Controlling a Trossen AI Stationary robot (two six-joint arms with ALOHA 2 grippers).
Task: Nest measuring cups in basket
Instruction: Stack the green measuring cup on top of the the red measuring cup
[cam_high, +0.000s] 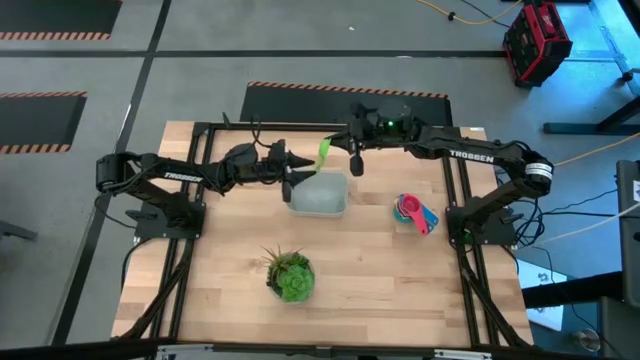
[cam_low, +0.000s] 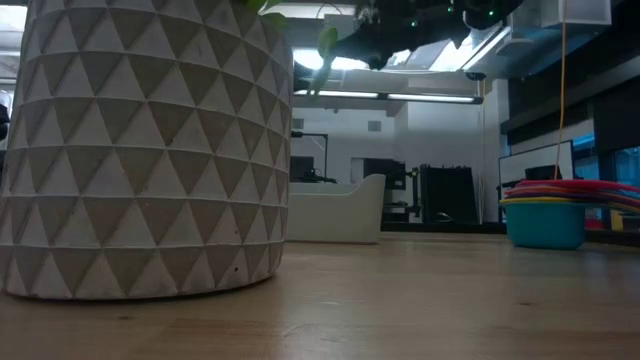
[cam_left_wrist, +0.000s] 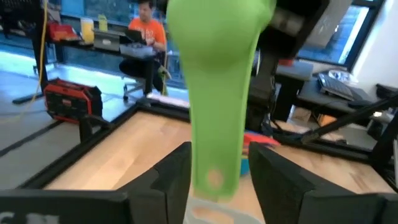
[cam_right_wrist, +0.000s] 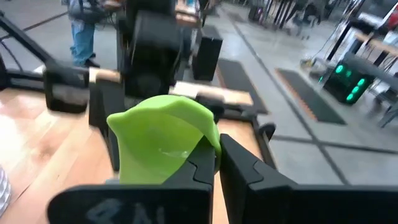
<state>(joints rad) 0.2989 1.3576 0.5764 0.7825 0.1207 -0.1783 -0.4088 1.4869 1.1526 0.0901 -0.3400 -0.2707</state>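
The green measuring cup (cam_high: 325, 152) hangs in the air over the far edge of the pale grey-blue basket (cam_high: 320, 194), held by my right gripper (cam_high: 352, 158), which is shut on its bowl. In the left wrist view its handle (cam_left_wrist: 214, 149) points down between the open fingers of my left gripper (cam_left_wrist: 221, 163). Those fingers stand on either side of the handle's free end. The basket rests flat on the table (cam_low: 335, 210). The other cups sit stacked (cam_high: 414, 212) to the basket's right. My right gripper holds the green cup by the wall of its bowl (cam_right_wrist: 208, 138), one finger (cam_right_wrist: 198, 167) inside the bowl and the other (cam_right_wrist: 245, 168) outside. The fingers point from the table's right toward its left. The cup is lifted clear, handle hanging down.
A leafy potted plant (cam_high: 290, 276) in a white patterned pot (cam_low: 140, 150) stands near the table's front edge and fills the left of the low view. Bare wood lies between plant, basket and cup stack (cam_low: 560, 212). A person in orange sits in the room beyond (cam_left_wrist: 146, 31).
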